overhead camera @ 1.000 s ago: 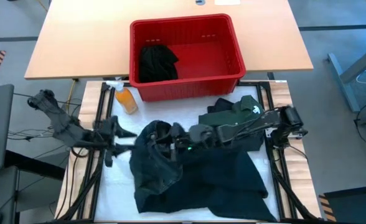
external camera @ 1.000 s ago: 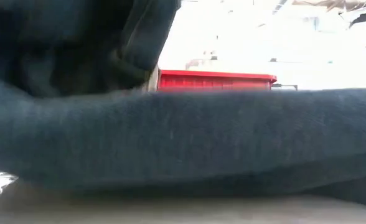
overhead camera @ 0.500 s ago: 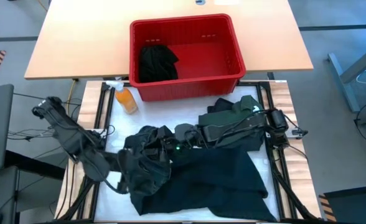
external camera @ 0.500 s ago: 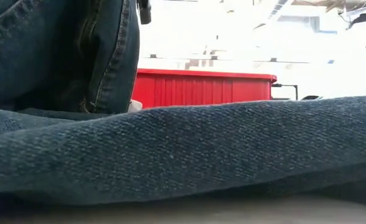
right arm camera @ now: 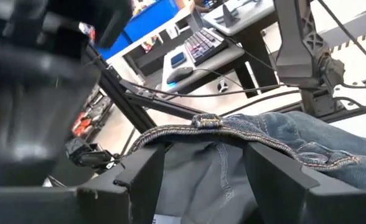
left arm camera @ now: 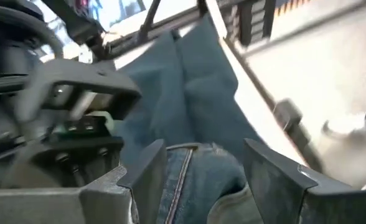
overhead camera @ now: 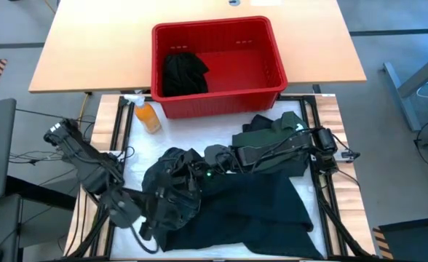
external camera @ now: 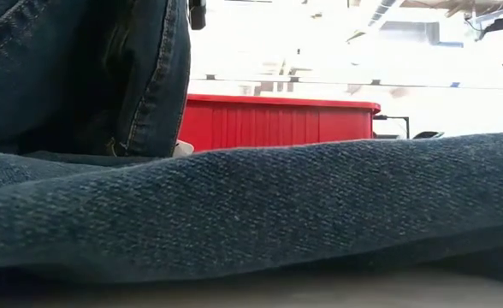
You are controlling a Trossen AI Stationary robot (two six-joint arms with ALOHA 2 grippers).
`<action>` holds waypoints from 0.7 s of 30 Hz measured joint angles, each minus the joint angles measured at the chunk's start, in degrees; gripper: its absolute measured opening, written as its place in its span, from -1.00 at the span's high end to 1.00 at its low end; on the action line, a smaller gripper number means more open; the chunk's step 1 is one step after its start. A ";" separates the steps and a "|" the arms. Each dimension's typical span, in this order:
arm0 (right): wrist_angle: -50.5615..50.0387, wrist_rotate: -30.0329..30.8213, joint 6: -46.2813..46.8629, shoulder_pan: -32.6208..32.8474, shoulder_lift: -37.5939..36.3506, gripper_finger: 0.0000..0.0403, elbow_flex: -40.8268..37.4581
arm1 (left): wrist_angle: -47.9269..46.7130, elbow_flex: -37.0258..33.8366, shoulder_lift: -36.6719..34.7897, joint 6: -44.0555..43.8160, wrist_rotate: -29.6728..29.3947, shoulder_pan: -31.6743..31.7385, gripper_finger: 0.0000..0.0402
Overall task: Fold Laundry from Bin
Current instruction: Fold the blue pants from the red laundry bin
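Jeans (overhead camera: pixel 228 207): heavy dark-blue denim, coarse twill weave w/ pale stitched seams, spread flat over the near half of the white work mat (overhead camera: pixel 137 156); one end bunched into a lumpy heap at mat centre-left. Low view is mostly filled by a thick fold of the same denim (external camera: pixel 260 205), w/ a seamed part hanging at upper left. Left gripper (overhead camera: pixel 150 218) is raised at the near-left edge of the heap; in the left wrist view a stitched denim edge (left arm camera: pixel 195 180) lies between its two fingers (left arm camera: pixel 147 177), but they are part open, not grasping the jeans. Right gripper (overhead camera: pixel 199 173) reaches in from the right to the top of the heap; the right wrist view has the waistband w/ belt loop (right arm camera: pixel 208 121) draped across between its fingers (right arm camera: pixel 276 171), also part open, not gripping denim, fabric lifted off the mat. Green shirt (overhead camera: pixel 268 135): soft, crumpled, white neck label showing, on the mat's far-right part, partly under the right arm. Bin (overhead camera: pixel 218 33): red rectangular plastic crate, finely ribbed walls, thick rim, standing on the tan wooden table (overhead camera: pixel 90 44) just beyond the mat. Inside it: one black garment (overhead camera: pixel 181 73), slumped soft in the left end; rest of the bin floor bare red. Small orange spray bottle (overhead camera: pixel 147 115) w/ white trigger head near the bin's near-left corner.
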 joint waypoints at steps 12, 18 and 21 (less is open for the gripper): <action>-0.04 -3.81 2.39 0.21 -0.02 -0.21 0.00 | -10.60 5.84 8.69 18.10 -5.19 0.60 0.00; -0.74 -3.84 3.31 0.15 -0.08 -0.21 0.00 | -15.28 6.52 8.97 15.99 -5.70 1.54 0.01; -1.36 -3.76 3.33 0.13 -0.09 -0.21 0.00 | -16.94 6.50 8.97 13.42 -5.24 1.69 0.05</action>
